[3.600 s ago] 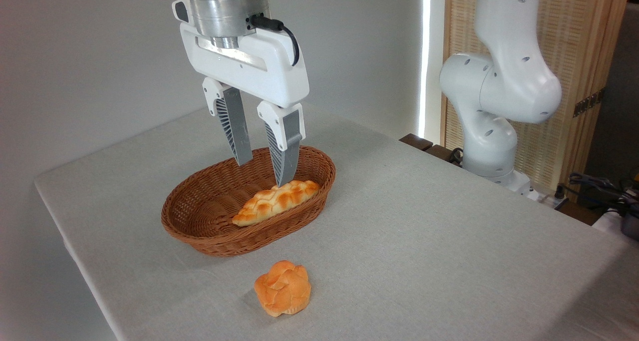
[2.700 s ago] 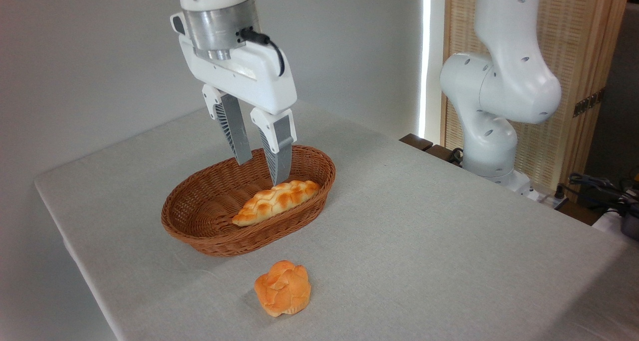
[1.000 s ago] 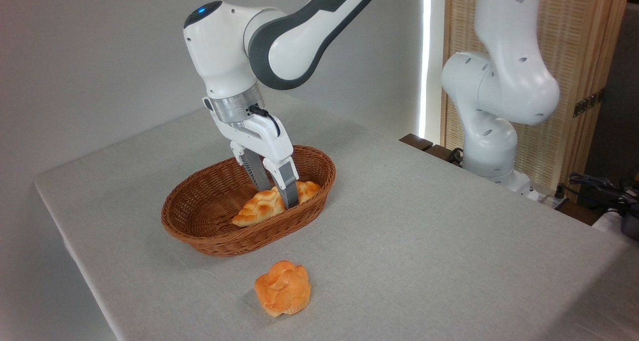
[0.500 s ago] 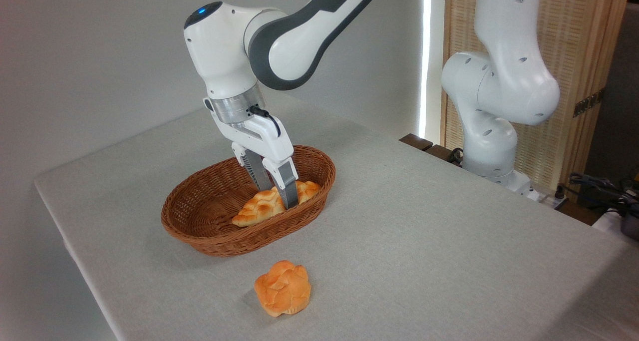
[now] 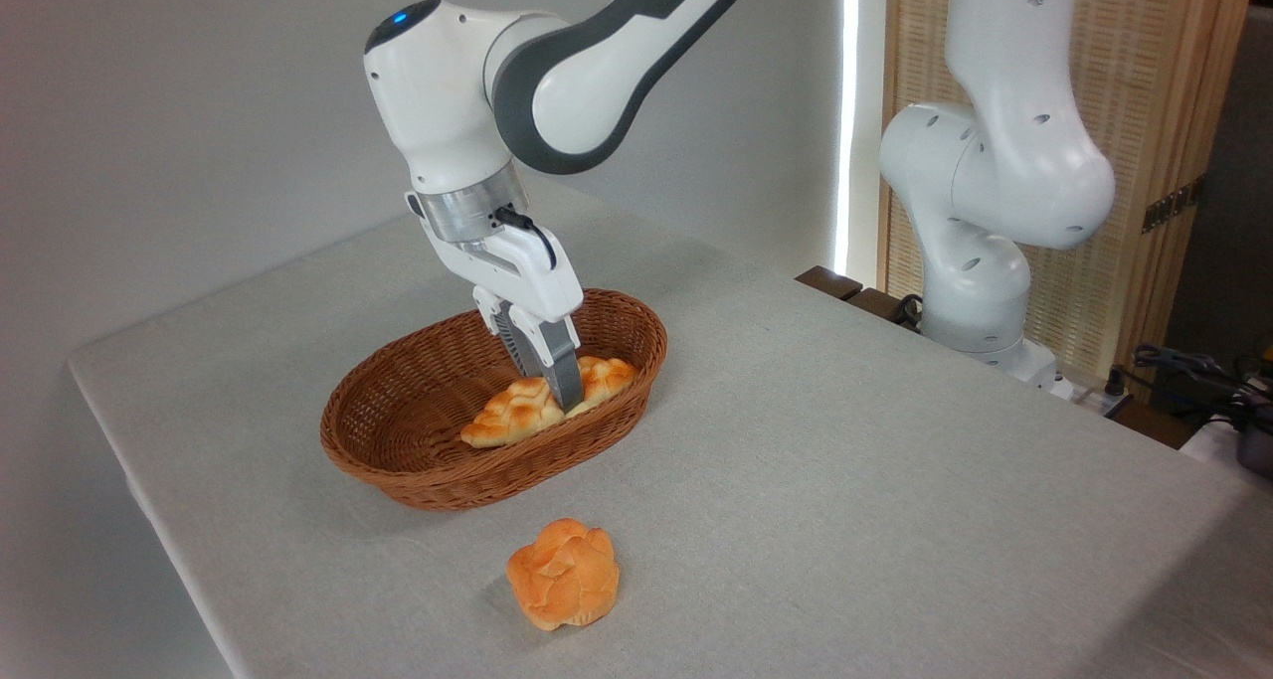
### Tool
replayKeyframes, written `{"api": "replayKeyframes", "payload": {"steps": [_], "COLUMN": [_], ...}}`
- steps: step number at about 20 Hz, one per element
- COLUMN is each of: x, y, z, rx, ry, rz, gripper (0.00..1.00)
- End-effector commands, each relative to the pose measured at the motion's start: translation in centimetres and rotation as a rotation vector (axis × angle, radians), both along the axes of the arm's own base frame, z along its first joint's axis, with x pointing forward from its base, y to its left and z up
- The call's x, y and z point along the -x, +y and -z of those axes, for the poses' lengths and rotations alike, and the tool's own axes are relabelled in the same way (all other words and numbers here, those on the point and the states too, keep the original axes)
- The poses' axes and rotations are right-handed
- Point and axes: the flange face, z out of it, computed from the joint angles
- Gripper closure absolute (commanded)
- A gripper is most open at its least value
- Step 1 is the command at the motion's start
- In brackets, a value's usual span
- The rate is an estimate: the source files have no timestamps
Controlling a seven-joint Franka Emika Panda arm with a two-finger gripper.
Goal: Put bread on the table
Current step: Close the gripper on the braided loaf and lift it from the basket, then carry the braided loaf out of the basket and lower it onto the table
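Note:
The bread (image 5: 505,416), a long golden-orange braided loaf, lies along the near right side of the brown wicker basket (image 5: 398,480). My gripper (image 5: 559,397) reaches down into the basket, tilted, and its grey fingers (image 5: 563,369) are pinched close together on the loaf's middle. The loaf's two ends stick out on either side of the fingers. Its underside looks to be resting on or just above the basket floor. The table (image 5: 845,480) in light-grey cloth carries the basket.
A small round knotted orange bun (image 5: 564,573) sits on the cloth in front of the basket. The lower part of my own white arm (image 5: 980,261) stands beyond the table's right edge, before a slatted wooden screen. Cables lie at the far right.
My gripper came down from above the basket into it. In the last half second its fingers have drawn together on the loaf, which has shifted slightly.

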Motion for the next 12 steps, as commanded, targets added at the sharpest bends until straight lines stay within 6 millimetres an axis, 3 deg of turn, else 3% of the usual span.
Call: {"api": "replayKeyframes", "payload": {"steps": [1,5,9,12], "x": [-1.7,-4.5,-4.1,-2.5], "y": [1.8,4.8,7.9,13.2], "z": [-4.7,-10.6,-11.4,-11.8], "rx": [0.008,0.074,0.077,0.041], "ry": [0.007,-0.084,-0.021,0.073], "rz": [0.02,-0.057,-0.045,0.007], "gripper": [0.64,0.62,0.62,0.62]}}
